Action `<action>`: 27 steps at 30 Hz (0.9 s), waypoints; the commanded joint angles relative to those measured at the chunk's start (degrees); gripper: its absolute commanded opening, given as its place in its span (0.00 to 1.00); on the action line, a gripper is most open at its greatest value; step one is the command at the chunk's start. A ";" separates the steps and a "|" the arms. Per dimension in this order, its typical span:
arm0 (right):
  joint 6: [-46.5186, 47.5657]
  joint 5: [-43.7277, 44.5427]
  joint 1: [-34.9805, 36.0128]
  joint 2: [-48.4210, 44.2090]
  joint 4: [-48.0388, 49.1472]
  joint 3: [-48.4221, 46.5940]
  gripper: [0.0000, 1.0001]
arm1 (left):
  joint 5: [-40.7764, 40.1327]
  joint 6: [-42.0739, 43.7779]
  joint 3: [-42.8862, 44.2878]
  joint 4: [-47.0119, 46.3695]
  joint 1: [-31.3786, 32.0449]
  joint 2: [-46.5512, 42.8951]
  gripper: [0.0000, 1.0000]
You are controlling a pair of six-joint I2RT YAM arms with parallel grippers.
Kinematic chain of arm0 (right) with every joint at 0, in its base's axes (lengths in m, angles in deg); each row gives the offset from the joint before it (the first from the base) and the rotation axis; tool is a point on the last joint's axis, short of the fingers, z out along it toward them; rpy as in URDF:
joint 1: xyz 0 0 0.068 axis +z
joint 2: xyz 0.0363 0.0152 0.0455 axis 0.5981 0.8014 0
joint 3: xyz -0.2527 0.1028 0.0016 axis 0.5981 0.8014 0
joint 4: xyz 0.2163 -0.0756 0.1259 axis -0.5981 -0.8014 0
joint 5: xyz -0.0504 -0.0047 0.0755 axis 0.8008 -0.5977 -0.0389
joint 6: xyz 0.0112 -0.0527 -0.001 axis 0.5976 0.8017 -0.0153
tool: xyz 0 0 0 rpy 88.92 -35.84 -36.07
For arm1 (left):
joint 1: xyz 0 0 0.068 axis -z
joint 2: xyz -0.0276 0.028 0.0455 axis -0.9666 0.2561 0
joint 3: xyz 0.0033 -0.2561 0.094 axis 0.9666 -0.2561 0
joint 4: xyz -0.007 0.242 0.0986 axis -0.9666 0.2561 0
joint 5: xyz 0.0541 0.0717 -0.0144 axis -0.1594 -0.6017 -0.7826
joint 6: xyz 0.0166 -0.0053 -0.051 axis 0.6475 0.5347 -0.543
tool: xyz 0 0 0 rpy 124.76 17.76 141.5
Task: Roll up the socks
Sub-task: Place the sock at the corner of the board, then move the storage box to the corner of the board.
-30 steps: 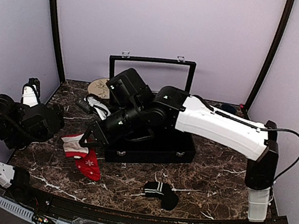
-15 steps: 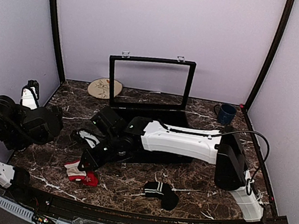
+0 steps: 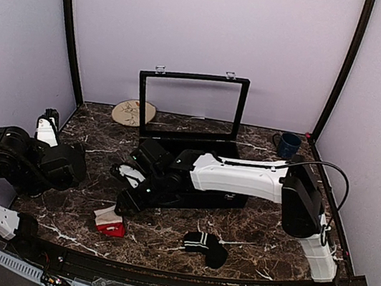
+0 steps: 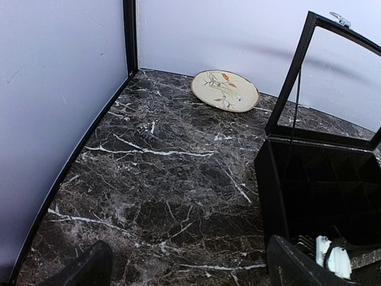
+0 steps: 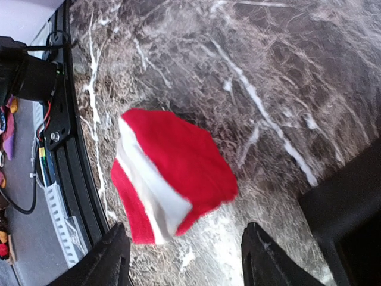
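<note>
The red socks (image 3: 110,222) with a cream-white cuff band lie as a small folded bundle on the marble table (image 3: 256,233), near the front left. In the right wrist view the socks (image 5: 172,173) rest free on the table just ahead of my right gripper (image 5: 187,262). Its fingers (image 5: 113,256) stand wide apart and grip nothing. In the top view my right gripper (image 3: 125,203) hovers just above and right of the bundle. My left gripper (image 4: 190,271) is open over bare marble at the left, empty; the socks do not show in its view.
An open black case (image 3: 202,185) with its lid frame (image 3: 190,107) upright stands mid-table under the right arm. A black sock pair (image 3: 205,245) lies at the front centre. A patterned plate (image 3: 134,112) sits back left, a blue mug (image 3: 289,144) back right.
My right gripper has opened and let go of the red socks, which now lie folded on the table. The right arm moved down toward the table; the left arm barely moved.
</note>
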 commanded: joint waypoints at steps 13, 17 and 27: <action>-2.57 11.52 -0.42 -20.80 4.94 16.82 0.71 | 2.88 25.79 -2.35 -24.65 -0.54 2.79 0.93; -4.69 17.95 -3.18 -24.49 5.70 19.13 0.66 | 7.61 34.11 -1.99 -32.27 -1.94 7.21 0.93; -7.85 29.11 -11.76 -31.37 -0.31 27.56 0.62 | 21.26 42.30 -2.33 -41.52 -6.87 14.84 0.94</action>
